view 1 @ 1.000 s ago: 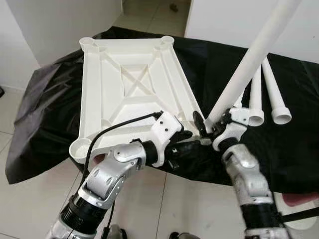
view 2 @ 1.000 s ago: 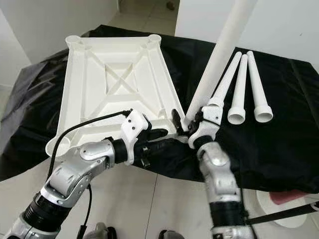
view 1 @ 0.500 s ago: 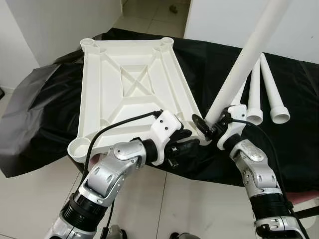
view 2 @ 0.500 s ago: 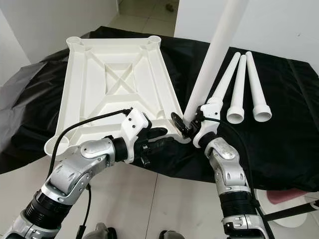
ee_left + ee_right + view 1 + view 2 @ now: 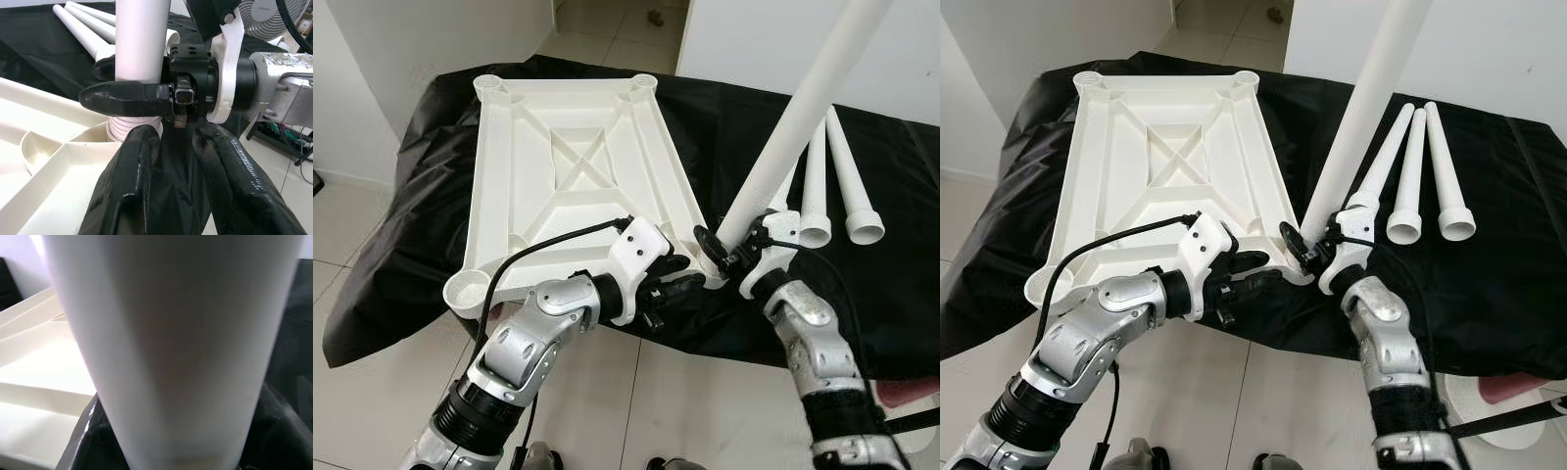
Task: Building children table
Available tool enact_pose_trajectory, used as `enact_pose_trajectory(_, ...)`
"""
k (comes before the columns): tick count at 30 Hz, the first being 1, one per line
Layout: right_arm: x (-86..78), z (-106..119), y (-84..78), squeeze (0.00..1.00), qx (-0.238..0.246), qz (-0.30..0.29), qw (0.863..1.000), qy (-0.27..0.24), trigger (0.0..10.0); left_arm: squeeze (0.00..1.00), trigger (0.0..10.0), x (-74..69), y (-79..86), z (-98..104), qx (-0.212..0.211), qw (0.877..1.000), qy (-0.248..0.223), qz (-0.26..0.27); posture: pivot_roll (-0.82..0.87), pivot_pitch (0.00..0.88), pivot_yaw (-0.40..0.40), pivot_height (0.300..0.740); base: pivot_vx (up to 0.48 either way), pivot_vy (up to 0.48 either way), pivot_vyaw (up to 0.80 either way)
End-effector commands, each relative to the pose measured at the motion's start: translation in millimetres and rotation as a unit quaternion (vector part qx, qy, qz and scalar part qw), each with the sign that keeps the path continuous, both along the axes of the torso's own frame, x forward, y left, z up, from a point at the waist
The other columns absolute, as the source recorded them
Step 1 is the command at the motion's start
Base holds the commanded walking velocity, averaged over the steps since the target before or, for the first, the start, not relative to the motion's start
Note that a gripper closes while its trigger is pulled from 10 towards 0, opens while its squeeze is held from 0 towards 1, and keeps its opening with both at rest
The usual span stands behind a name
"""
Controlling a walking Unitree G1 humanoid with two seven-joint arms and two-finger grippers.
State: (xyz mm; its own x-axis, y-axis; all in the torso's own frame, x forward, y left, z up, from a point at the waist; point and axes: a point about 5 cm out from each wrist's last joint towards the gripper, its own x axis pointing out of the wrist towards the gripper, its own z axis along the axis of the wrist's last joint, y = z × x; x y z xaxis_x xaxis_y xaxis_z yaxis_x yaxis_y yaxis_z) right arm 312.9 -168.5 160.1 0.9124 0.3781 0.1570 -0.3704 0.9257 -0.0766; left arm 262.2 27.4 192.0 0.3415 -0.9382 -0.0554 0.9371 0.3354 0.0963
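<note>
Now right gripper (image 5: pixel 722 253) clamped on upright table leg (image 5: pixel 798 122) at tabletop (image 5: pixel 568 176) corner; left gripper (image 5: pixel 677 284) spread beside

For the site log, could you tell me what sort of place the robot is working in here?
Probably a room in a home: a pale tiled floor, plain white walls and a doorway beyond. A black cloth covers the work area, holding an upturned white tabletop and spare legs.
</note>
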Motion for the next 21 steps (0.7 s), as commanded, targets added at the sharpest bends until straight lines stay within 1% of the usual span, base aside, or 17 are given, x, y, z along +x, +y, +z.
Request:
enact_pose_trajectory(1, -4.5, -14.1, -0.1, 0.00, 0.005, -0.035, 0.999, 0.030, 10.0, 0.00, 10.0, -3.3, -1.4, -1.8, 0.002, 1.000, 0.004, -0.014, 0.04, 0.120, -0.027, 0.740, 0.000, 0.000, 0.00)
enact_pose_trajectory(6, -8.7, -15.5, 5.2, 0.00, 0.029, -0.082, 0.996, 0.032, 10.0, 0.00, 10.0, -3.9, -0.9, -2.2, 0.002, 1.000, 0.005, -0.011, 0.05, 0.122, -0.036, 0.740, 0.000, 0.000, 0.00)
enact_pose_trajectory(8, -10.8, -11.3, 6.9, 0.00, 0.052, -0.137, 0.989, 0.025, 10.0, 0.00, 10.0, -5.6, -0.5, -3.0, 0.002, 1.000, 0.006, -0.010, 0.04, 0.123, -0.042, 0.740, 0.000, 0.000, 0.00)
enact_pose_trajectory(10, -10.8, -11.3, 6.9, 0.00, 0.052, -0.137, 0.989, 0.025, 10.0, 0.00, 10.0, -5.6, -0.5, -3.0, 0.002, 1.000, 0.006, -0.010, 0.04, 0.123, -0.042, 0.740, 0.000, 0.000, 0.00)
enact_pose_trajectory(11, -11.7, -10.4, 6.5, 0.00, 0.049, -0.161, 0.986, 0.023, 10.0, 0.00, 10.0, -6.4, -0.6, -3.7, 0.002, 1.000, 0.007, -0.010, 0.04, 0.124, -0.043, 0.740, 0.000, 0.000, 0.00)
enact_pose_trajectory(12, -13.2, -9.6, 7.1, 0.00, 0.059, -0.179, 0.982, 0.022, 10.0, 0.00, 10.0, -7.0, -0.9, -4.0, 0.002, 1.000, 0.008, -0.011, 0.04, 0.124, -0.043, 0.740, 0.000, 0.000, 0.00)
enact_pose_trajectory(15, -14.2, -9.5, 7.6, 0.00, 0.065, -0.188, 0.980, 0.022, 10.0, 0.00, 10.0, -7.2, -1.1, -4.1, 0.001, 1.000, 0.008, -0.012, 0.04, 0.124, -0.043, 0.740, 0.000, 0.000, 0.00)
enact_pose_trajectory(16, -17.1, -9.5, 9.7, 0.00, 0.073, -0.207, 0.975, 0.023, 10.0, 0.00, 10.0, -7.5, -1.0, -4.2, 0.002, 1.000, 0.009, -0.012, 0.04, 0.125, -0.044, 0.740, 0.000, 0.000, 0.00)
enact_pose_trajectory(18, -17.1, -9.5, 9.7, 0.00, 0.073, -0.207, 0.975, 0.023, 10.0, 0.00, 10.0, -7.5, -1.0, -4.2, 0.002, 1.000, 0.009, -0.012, 0.04, 0.125, -0.044, 0.740, 0.000, 0.000, 0.00)
enact_pose_trajectory(19, -22.7, -10.9, 12.3, 0.00, 0.076, -0.239, 0.968, 0.025, 10.0, 0.00, 10.0, -7.6, -0.5, -4.1, 0.003, 1.000, 0.009, -0.012, 0.04, 0.128, -0.042, 0.740, 0.000, 0.000, 0.00)
enact_pose_trajectory(20, -22.7, -10.9, 12.3, 0.00, 0.076, -0.239, 0.968, 0.025, 10.0, 0.00, 10.0, -7.6, -0.5, -4.1, 0.003, 1.000, 0.009, -0.012, 0.04, 0.128, -0.042, 0.740, 0.000, 0.000, 0.00)
enact_pose_trajectory(21, -27.2, -13.3, 16.1, 0.00, 0.082, -0.257, 0.962, 0.034, 10.0, 0.00, 10.0, -8.0, 0.1, -4.0, 0.002, 1.000, 0.010, -0.013, 0.04, 0.130, -0.041, 0.740, 0.000, 0.000, 0.00)
